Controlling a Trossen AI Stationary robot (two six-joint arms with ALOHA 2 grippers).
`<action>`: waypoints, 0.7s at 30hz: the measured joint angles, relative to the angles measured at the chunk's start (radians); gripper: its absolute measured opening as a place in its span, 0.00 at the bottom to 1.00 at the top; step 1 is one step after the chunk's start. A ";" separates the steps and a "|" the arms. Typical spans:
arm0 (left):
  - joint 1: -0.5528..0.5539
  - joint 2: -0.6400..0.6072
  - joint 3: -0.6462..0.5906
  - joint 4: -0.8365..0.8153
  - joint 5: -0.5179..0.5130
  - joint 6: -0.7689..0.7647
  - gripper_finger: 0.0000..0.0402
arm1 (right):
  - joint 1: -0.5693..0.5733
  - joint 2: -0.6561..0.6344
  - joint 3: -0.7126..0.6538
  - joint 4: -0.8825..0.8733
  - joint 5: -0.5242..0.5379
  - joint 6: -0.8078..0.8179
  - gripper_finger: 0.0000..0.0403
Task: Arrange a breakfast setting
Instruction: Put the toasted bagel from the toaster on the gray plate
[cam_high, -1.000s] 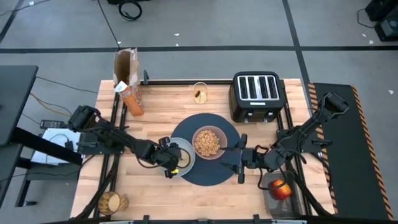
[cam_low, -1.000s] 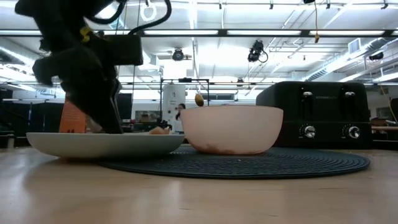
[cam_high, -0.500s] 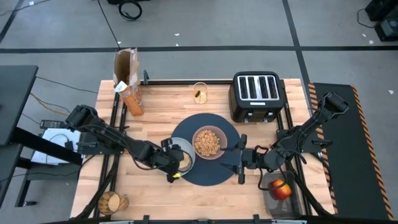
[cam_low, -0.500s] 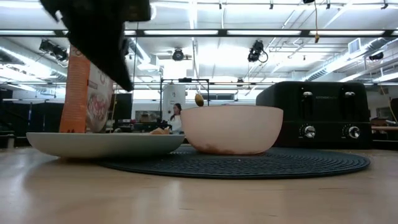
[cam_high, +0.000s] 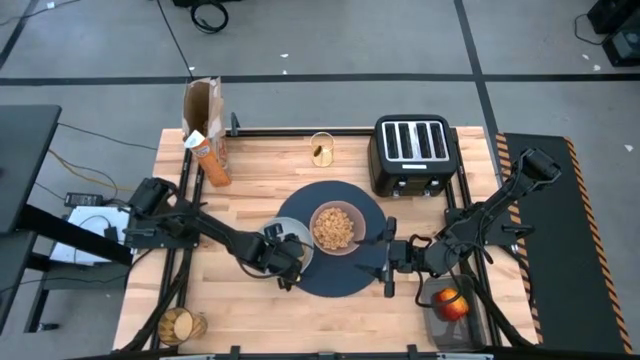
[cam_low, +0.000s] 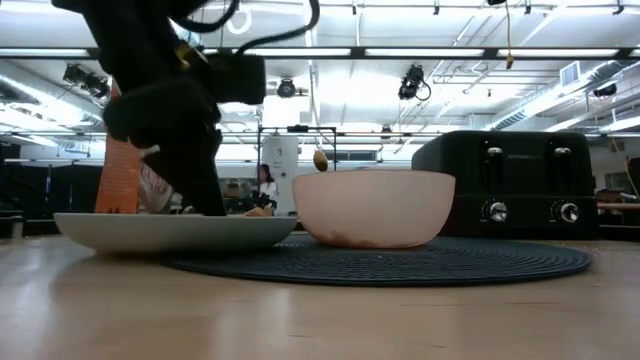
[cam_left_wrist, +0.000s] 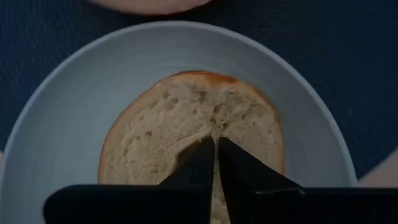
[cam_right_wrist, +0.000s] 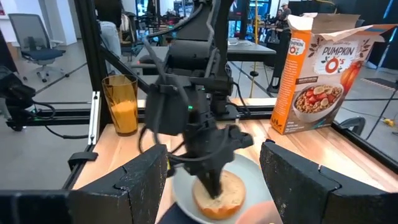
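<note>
A bagel half lies cut face up on the pale blue-grey plate, which sits half on the navy placemat. The pinkish bowl of cereal stands on the mat beside the plate. My left gripper is shut, over the plate's middle, tips down on the bagel. My right gripper is open and empty at the mat's right edge, facing the plate. The red apple lies in a dark tray at the table's near right corner. The amber tumbler stands at the near left corner. The gold spoon stands in a glass at the far edge. My left gripper sets its shut fingertips on the middle of the bagel's cut face. It comes from above, pointing down, as the right wrist view shows. The bagel lies flat on the plate.
The black toaster stands at the far right, behind the mat. The orange cereal box stands open at the far left. Bare wood lies along the near edge in front of the mat.
My left gripper has gone from the plate's left side toward the table's right, rising clear of the plate halfway, then coming down on the bagel's middle. The right arm has kept still.
</note>
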 joint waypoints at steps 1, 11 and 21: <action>0.007 0.000 0.000 -0.012 -0.001 -0.007 0.07 | 0.000 0.000 0.000 -0.001 -0.005 0.005 0.65; 0.026 -0.052 -0.003 -0.155 -0.004 -0.025 0.07 | 0.000 0.000 0.000 -0.014 -0.021 0.021 0.65; 0.075 -0.059 -0.003 -0.203 0.012 -0.069 0.07 | 0.000 0.000 0.000 -0.015 -0.021 0.019 0.65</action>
